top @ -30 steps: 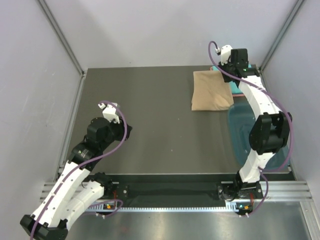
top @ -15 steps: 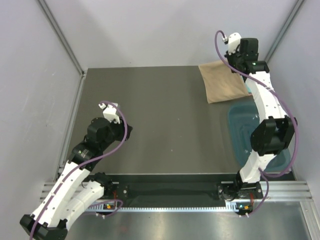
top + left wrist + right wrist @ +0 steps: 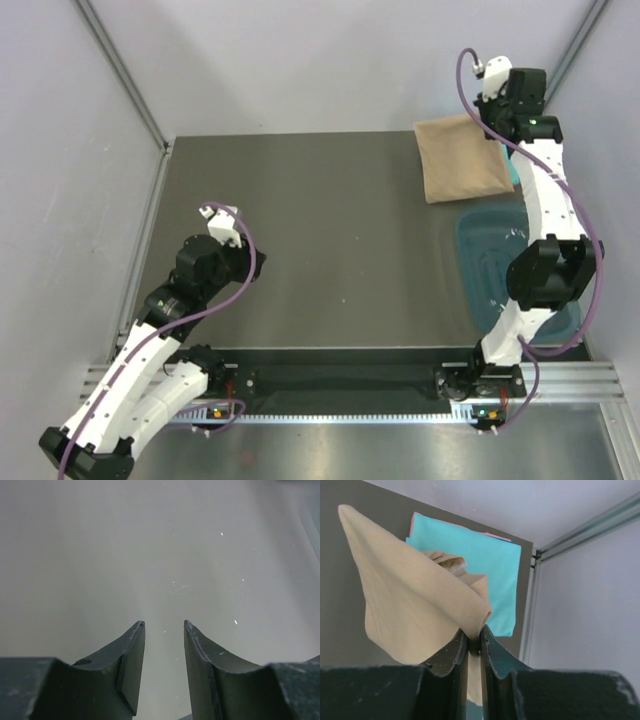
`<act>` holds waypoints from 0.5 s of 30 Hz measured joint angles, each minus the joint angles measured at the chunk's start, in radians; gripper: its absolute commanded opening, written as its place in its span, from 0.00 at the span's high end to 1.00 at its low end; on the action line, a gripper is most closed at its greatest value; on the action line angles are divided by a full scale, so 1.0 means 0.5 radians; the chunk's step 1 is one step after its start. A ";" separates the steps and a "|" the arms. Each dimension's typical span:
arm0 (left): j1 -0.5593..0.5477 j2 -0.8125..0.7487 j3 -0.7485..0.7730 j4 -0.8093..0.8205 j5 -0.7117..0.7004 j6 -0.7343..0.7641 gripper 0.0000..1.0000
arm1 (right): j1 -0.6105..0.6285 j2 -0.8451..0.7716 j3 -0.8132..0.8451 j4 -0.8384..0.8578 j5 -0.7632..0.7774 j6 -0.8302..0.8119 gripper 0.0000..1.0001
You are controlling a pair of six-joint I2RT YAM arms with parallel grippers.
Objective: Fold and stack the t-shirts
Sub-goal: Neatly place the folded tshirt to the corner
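Right hand [image 3: 473, 636]: clamped on the folded tan t-shirt [image 3: 405, 595]'s corner, lifted near the turquoise t-shirt [image 3: 492, 575].
Left hand [image 3: 162, 626]: half parted, empty, well away from it.
Progress: turquoise lay folded on the salmon-pink t-shirt [image 3: 411, 526]; tan seemingly last to stack.
Views: only the right wrist showed that pile plainly.

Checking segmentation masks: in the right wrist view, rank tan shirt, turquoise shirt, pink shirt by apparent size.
1. tan shirt, nearest the camera, so its size is inflated
2. turquoise shirt, partly covered
3. pink shirt, only a thin edge showing
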 measured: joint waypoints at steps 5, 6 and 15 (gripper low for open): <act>-0.002 0.018 0.000 0.000 -0.008 0.006 0.58 | -0.111 0.002 0.059 -0.018 -0.046 0.025 1.00; -0.002 0.021 0.000 -0.001 -0.011 0.006 0.58 | -0.124 0.005 0.076 -0.018 -0.058 0.030 1.00; -0.002 0.062 0.000 -0.001 -0.036 0.013 0.58 | -0.179 0.214 0.383 -0.014 -0.186 0.091 1.00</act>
